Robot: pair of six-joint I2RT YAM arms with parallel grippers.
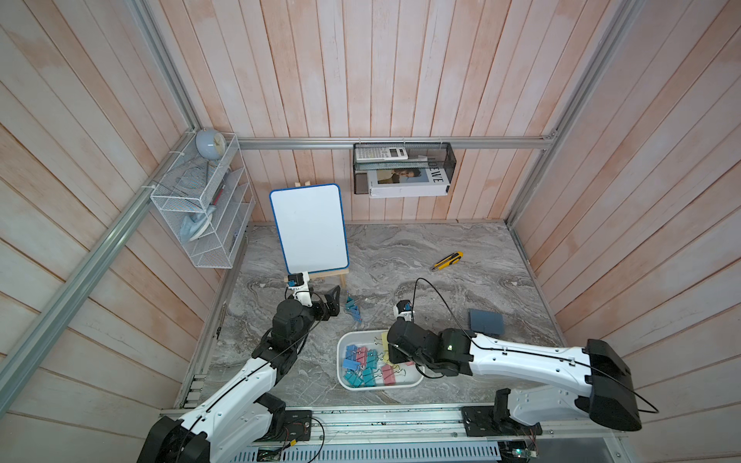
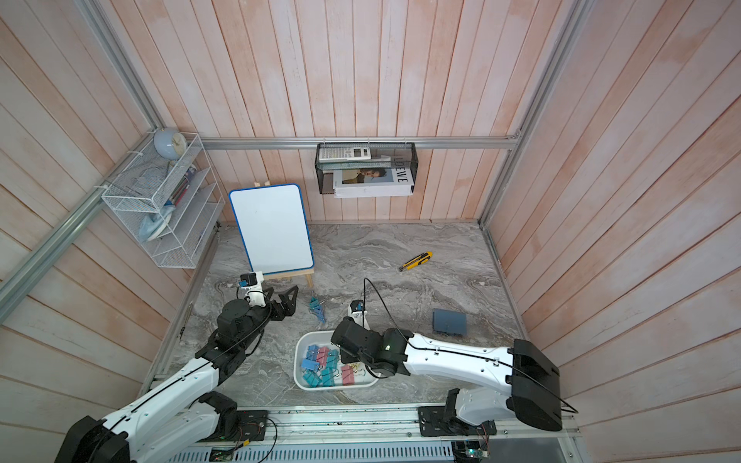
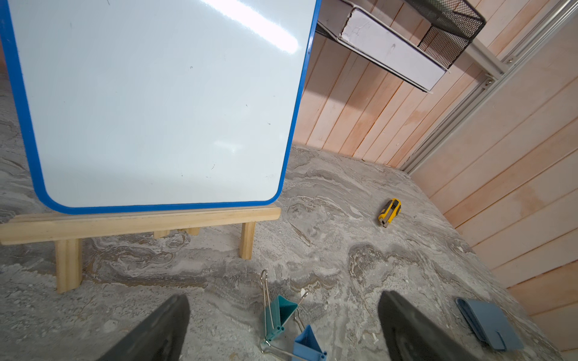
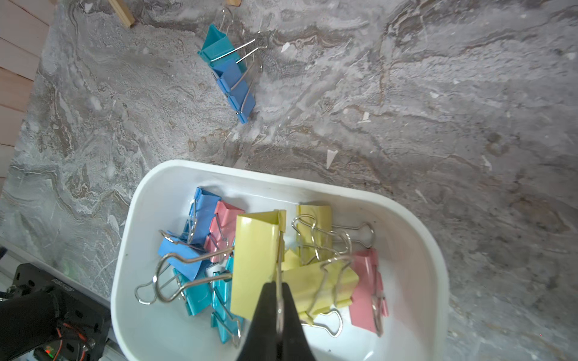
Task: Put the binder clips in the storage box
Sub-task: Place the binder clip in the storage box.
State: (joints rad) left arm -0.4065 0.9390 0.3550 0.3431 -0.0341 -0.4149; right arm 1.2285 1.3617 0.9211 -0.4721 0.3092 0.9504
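Binder clips (image 4: 255,265) blue, teal, pink, yellow; storage box (image 4: 137,250) white.

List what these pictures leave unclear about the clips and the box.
Both top views: the right arm covers part of the box, so its clips cannot be counted.
Left wrist view: the blue clip is cut off by the edge.
Right wrist view: the right gripper covers the part of the yellow clip it pinches.

The marbled table (image 1: 401,248) is carrying the storage box (image 1: 377,387); beyond it are resting loose binder clips (image 1: 353,308), a whiteboard easel (image 1: 308,228), a utility knife (image 1: 447,260), a wallet (image 1: 486,322).
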